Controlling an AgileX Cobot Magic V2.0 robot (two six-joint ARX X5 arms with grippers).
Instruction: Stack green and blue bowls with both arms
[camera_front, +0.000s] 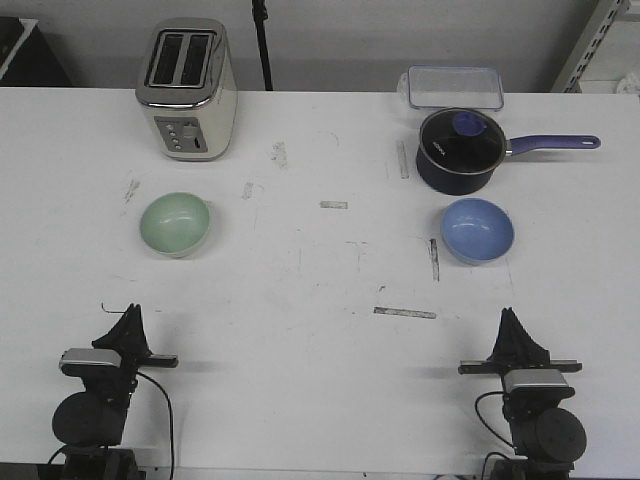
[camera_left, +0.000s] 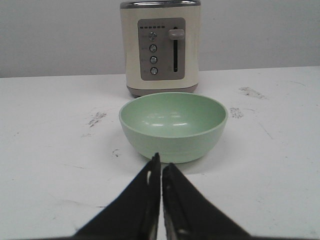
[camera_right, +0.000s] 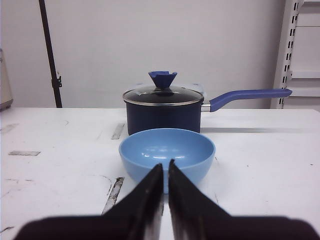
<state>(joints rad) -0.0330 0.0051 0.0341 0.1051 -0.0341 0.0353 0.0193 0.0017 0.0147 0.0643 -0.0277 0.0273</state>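
Green bowl (camera_front: 175, 223) seen on table (camera_front: 320, 380), blue bowl (camera_front: 478, 230) well apart. Left gripper (camera_left: 161, 167) and right gripper (camera_right: 165, 172): fingers pressed together, nothing held.

Scuffed white table (camera_front: 320, 350), plain grey wall (camera_right: 150, 40) behind

Bright, even overhead light – soft shadows, mild glare on the bowls, near fingers (camera_left: 145, 210) blurred.
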